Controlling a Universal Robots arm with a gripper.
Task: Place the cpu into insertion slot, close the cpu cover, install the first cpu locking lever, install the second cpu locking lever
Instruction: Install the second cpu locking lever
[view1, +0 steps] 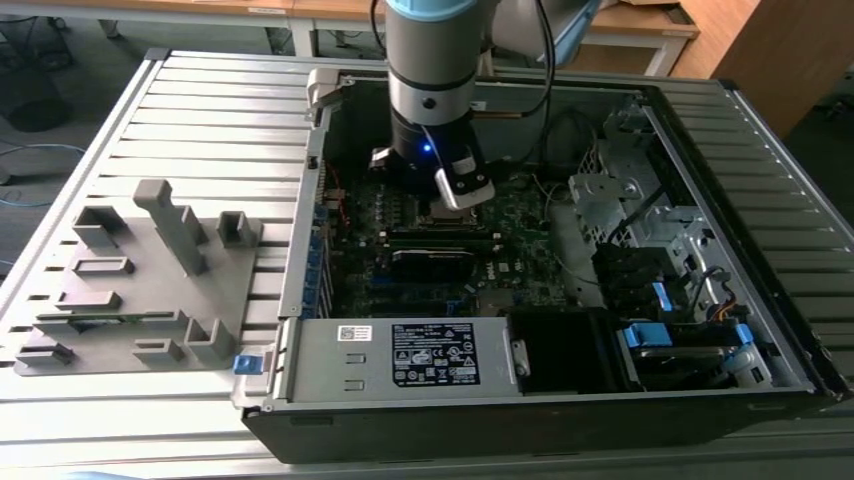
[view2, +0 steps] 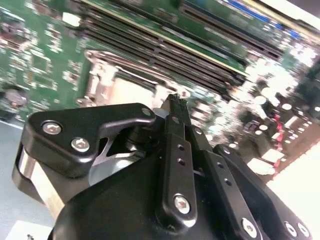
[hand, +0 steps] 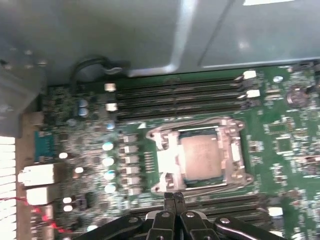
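Flatly seated cpu (hand: 201, 157), cpu cover (hand: 235, 150) down, jaws pinched together.

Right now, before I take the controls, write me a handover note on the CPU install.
Gripper: fingers pressed together, holding nothing, poised just beside the socket's edge inside the computer case.
CPU: already seated in the insertion slot on the motherboard, silver top showing.
CPU cover: its metal frame appears to lie down around the chip, though I cannot confirm it is fully flat.
Locking levers: thin wire bars run along the socket's sides; whether either is latched cannot be told.
Done: CPU placed. Left: confirm the cover, then secure both levers.
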